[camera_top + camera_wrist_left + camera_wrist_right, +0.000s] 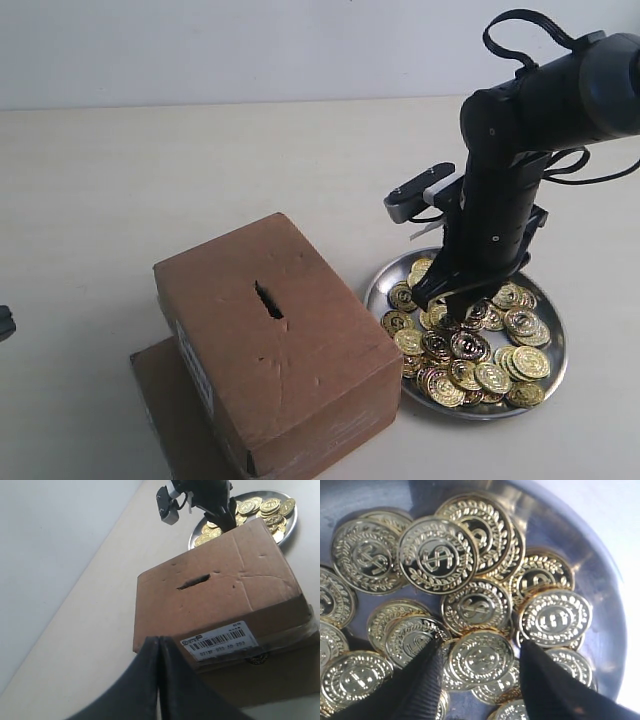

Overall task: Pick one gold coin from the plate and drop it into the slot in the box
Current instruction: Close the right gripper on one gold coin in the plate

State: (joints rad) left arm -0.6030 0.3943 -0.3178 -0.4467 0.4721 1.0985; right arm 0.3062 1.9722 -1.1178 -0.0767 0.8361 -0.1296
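The silver plate (386, 279) on the right holds several gold coins (480, 352). My right gripper (450, 305) is lowered into the pile. In the right wrist view that gripper (481, 655) is open, its two dark fingers (422, 680) straddling one gold coin (480, 656) lying flat among the others on the plate (585, 555). The brown box (300, 370) stands left of the plate, its dark slot (268, 300) in the top face. The left wrist view shows the box (235, 600), the slot (193, 582), the white label (220, 641) and my left gripper (159, 641) shut, empty, beside the box.
A flat brown cardboard sheet (165, 400) lies under the box. The pale table (150, 180) stretches behind and to the left of it. A small part of the left arm (5, 322) shows at the left edge.
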